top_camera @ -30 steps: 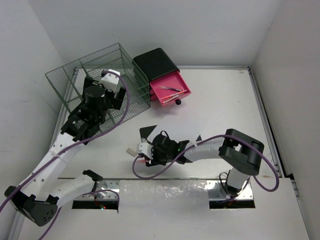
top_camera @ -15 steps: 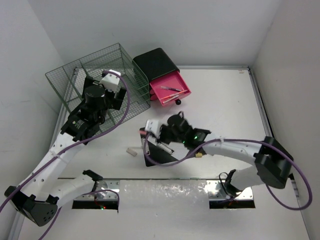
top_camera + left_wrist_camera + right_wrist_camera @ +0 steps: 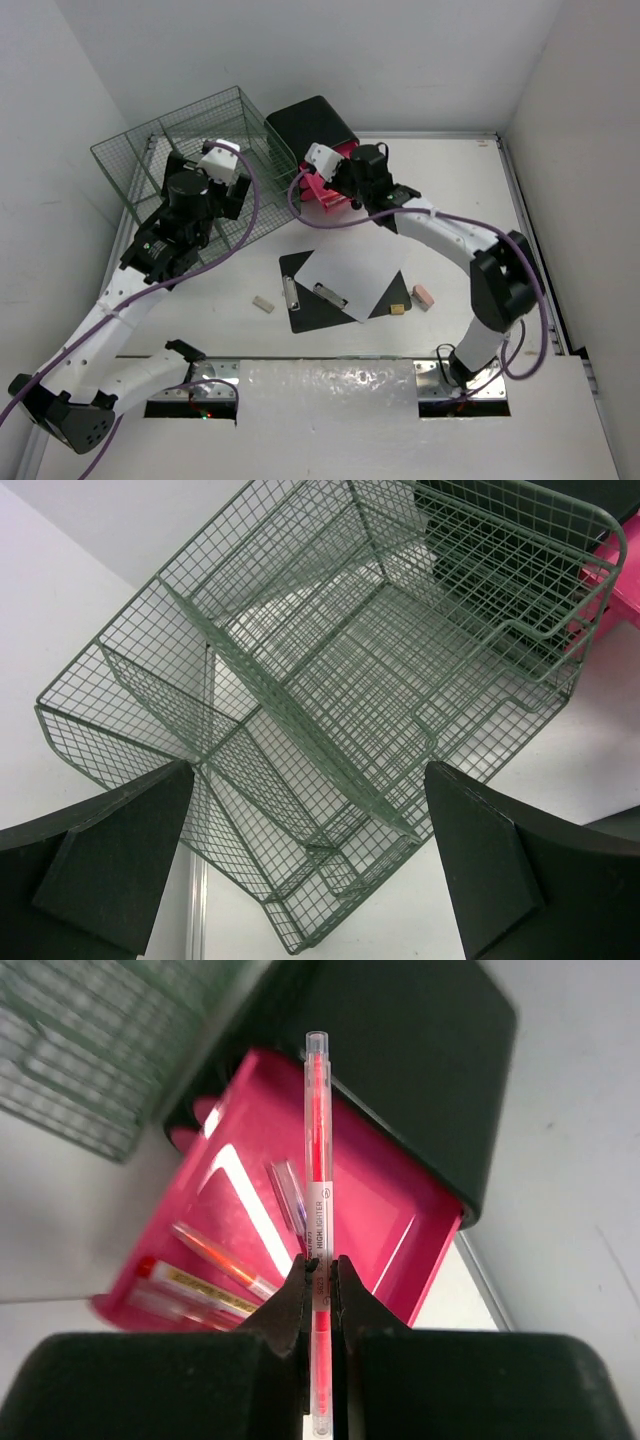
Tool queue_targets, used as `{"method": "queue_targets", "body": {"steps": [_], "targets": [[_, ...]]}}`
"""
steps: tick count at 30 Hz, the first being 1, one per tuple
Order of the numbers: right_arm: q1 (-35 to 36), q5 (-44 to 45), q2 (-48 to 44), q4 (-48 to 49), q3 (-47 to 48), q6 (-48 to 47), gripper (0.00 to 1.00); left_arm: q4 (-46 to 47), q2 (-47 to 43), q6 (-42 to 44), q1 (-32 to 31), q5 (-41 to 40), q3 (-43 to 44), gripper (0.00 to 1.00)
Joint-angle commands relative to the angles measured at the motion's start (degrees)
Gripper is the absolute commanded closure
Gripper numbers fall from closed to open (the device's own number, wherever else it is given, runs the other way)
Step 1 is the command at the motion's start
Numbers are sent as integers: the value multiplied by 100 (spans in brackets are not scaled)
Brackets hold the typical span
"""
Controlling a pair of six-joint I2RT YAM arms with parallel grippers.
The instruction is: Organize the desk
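The white desk (image 3: 455, 215) holds a black box (image 3: 310, 124) with an open pink drawer (image 3: 385, 1215). My right gripper (image 3: 320, 1265) is shut on a clear red highlighter (image 3: 317, 1150) and holds it above that drawer; in the top view it (image 3: 338, 178) is at the drawer. Several pens (image 3: 215, 1258) lie in the drawer. My left gripper (image 3: 307, 780) is open and empty, hovering over the green wire-mesh rack (image 3: 330, 670); the top view shows it (image 3: 213, 172) at the rack's front.
A black clipboard with a white sheet (image 3: 345, 283) lies mid-desk. A small beige piece (image 3: 263, 303) lies to its left, a yellowish piece (image 3: 398, 309) and a pink piece (image 3: 423, 295) to its right. The rack (image 3: 190, 140) stands at the far left corner.
My right arm has swung from low over the clipboard up to the pink drawer with the highlighter in its jaws, uncovering the clipboard. The left arm has not moved.
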Motion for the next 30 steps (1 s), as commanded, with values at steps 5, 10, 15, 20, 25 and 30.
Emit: {"method": "queue_targets", "body": {"steps": [5,10,15,20,25,30], "targets": [[-216,-178,795,-1200,1122,-947,100,138,-82,110,58,-50,166,0],[-313,-196,1015,-1156,1157,-736,99,191,-73,110,58,-23,139,0],[-304,-2,1147,-1446,1429,-613,56,147,-64,128,58,-5,122,0],[-286,111,656,-1455,1438,-446,34,164,-38,163,58,21,78,0],[73,454,-301,-1761,1473,53,21,164,-12,216,66,3,95,0],[784,630,-1181,-2842,791,905,20,173,-20,198,66,82,69,0]]}}
